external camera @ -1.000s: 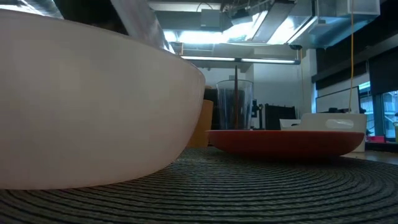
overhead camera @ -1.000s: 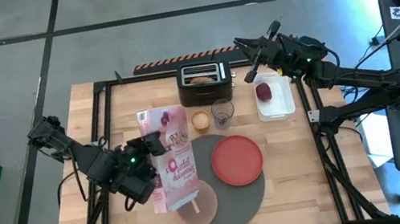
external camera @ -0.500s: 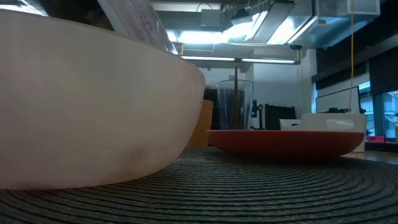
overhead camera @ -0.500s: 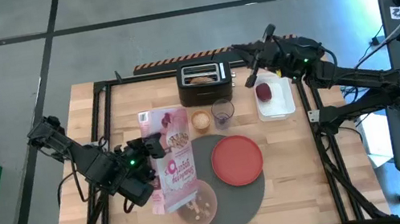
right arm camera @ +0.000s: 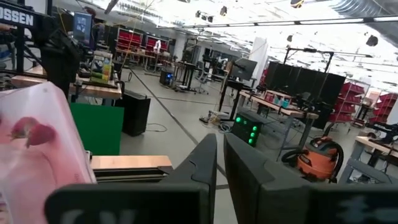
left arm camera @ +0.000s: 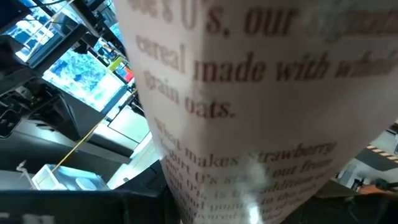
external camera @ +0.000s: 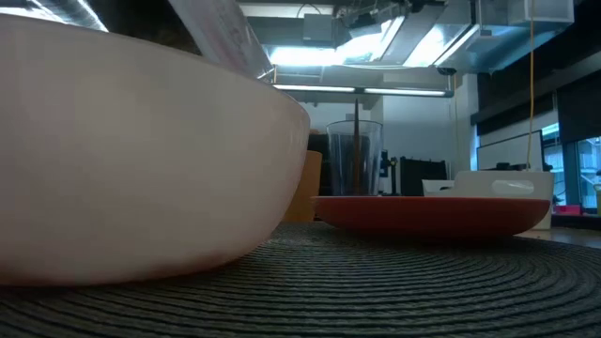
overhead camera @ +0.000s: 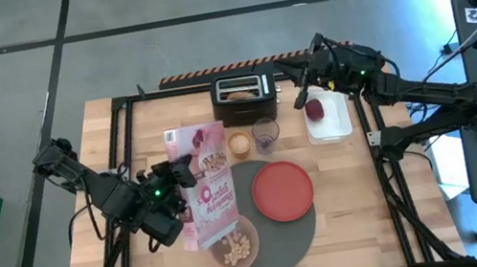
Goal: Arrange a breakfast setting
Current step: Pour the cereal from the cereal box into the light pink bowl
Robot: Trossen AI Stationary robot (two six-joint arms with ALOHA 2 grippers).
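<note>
Wood, woven mat, shiny things

The pale wooden table [overhead camera: 347, 203] is looking smooth. The large round dark-grey mat [external camera: 394, 291] is showing rough woven ridges. The round red plate [external camera: 432, 214] and pale round bowl [external camera: 141, 160] are shining. The clear glass [external camera: 354, 158] is see-through, and the pink printed cereal bag [overhead camera: 201, 186] is looking glossy.

Pink cereal bag [overhead camera: 204, 195], red plate [overhead camera: 282, 190], dark-grey ribbed mat [overhead camera: 296, 232], pale bowl [overhead camera: 233, 242] with tan cereal [overhead camera: 236, 245], wood counter [overhead camera: 346, 193].
</note>
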